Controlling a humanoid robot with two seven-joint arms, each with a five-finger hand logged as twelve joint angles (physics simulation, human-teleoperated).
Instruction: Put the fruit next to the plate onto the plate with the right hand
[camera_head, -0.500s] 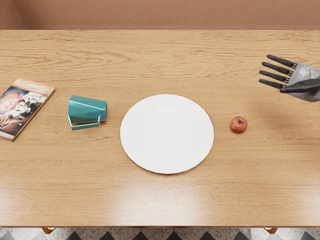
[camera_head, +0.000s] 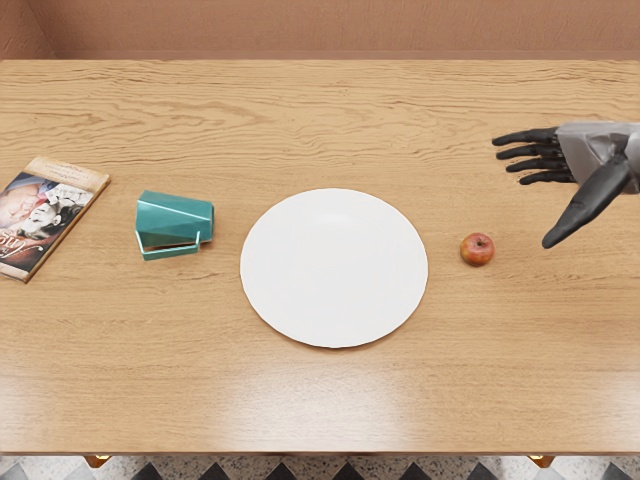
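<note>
The right hand (camera_head: 588, 158) hovers with its fingers (camera_head: 525, 152) spread wide, holding nothing. The red apple (camera_head: 477, 249) lies apart from them, between the thumb tip and the white plate (camera_head: 334, 268).

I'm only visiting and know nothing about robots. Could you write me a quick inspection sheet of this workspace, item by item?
Surface: wooden table, flat, with visible grain.
Job's things: red apple on the table just right of the white plate, not touching it; nothing lies on the plate.
Clutter: teal mug on its side left of the plate; book at the table's left edge.
Hands: right hand over the table's right side, beyond the apple, fingers spread, holding nothing; left hand not in view.
Cables: nothing seen.
Surroundings: brownish wall behind; checkered floor below the near edge.
</note>
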